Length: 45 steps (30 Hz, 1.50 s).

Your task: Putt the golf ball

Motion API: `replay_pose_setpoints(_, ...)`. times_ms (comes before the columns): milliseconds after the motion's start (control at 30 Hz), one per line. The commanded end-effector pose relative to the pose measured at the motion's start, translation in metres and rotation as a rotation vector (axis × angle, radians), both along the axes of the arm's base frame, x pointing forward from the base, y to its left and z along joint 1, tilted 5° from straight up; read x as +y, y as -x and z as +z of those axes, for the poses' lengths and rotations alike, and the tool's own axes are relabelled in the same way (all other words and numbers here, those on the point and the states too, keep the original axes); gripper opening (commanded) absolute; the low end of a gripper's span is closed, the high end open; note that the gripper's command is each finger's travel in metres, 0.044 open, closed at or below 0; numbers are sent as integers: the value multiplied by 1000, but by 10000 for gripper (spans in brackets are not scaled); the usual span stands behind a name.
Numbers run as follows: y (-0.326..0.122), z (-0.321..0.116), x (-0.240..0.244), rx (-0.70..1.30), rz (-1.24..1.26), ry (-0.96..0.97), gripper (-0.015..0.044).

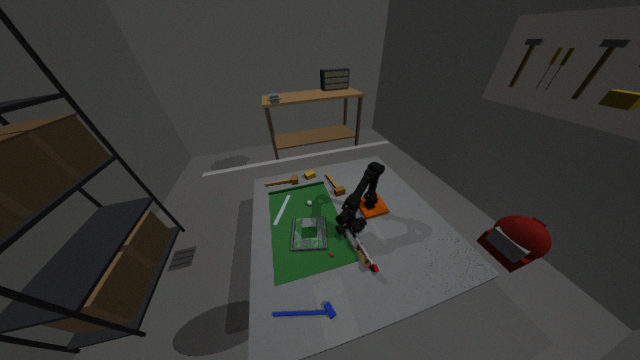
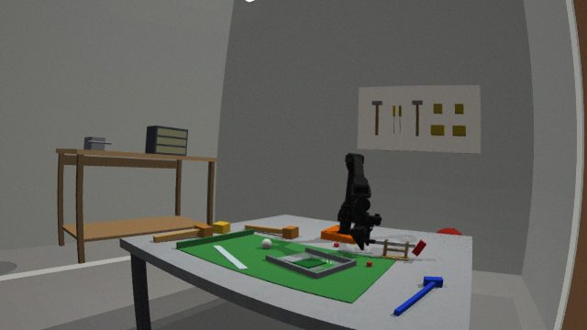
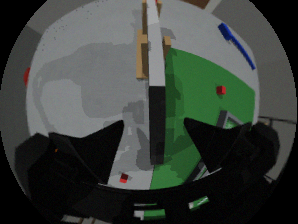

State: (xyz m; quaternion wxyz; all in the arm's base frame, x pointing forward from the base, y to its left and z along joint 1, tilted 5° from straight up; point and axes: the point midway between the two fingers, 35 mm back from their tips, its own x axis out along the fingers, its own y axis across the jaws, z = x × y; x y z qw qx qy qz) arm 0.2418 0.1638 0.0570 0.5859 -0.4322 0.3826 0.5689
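In the wrist view, the black tool (image 1: 348, 231) (image 2: 365, 244) (image 3: 154, 121) is open, with nothing gripped; its two fingers stand at lower left and lower right, and the dark handle end of the red putter (image 1: 374, 268) (image 2: 418, 247) (image 3: 157, 112) lies in line between them. In the top view, the putter is right of centre in the lower half, resting on a small wooden rack (image 1: 363, 256) (image 2: 395, 258) (image 3: 142, 54) beside the green mat (image 1: 290, 270) (image 2: 339, 291) (image 3: 200, 75), its red head toward the lower right. The white golf ball (image 1: 309, 203) (image 2: 267, 244) sits on the mat near the middle of the frame, outside the grey-walled frame (image 1: 293, 235) (image 2: 316, 275) (image 3: 222, 120) around the green. On the grey worktop (image 1: 425, 280) (image 2: 440, 266) (image 3: 65, 65), a blue mallet (image 1: 329, 310) (image 2: 433, 281) (image 3: 226, 32) lies at bottom centre.
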Motion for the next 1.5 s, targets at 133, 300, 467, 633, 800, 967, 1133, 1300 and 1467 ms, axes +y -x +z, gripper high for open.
replay_pose_setpoints(133,0,-1,0,0,0,0,335)
replay_pose_setpoints(300,0,-1,0,0,0,0,204)
replay_pose_setpoints(467,0,-1,0,0,0,0,73)
replay_pose_setpoints(633,0,-1,0,0,0,0,20)
replay_pose_setpoints(800,0,2,0,0,0,0,0)
replay_pose_setpoints(967,-2,22,0,1,0,0,0)
replay_pose_setpoints(1133,-1,51,-2,2,0,0,0)
replay_pose_setpoints(1300,2,79,-5,3,0,0,0)
replay_pose_setpoints(1467,7,99,-8,4,0,0,0)
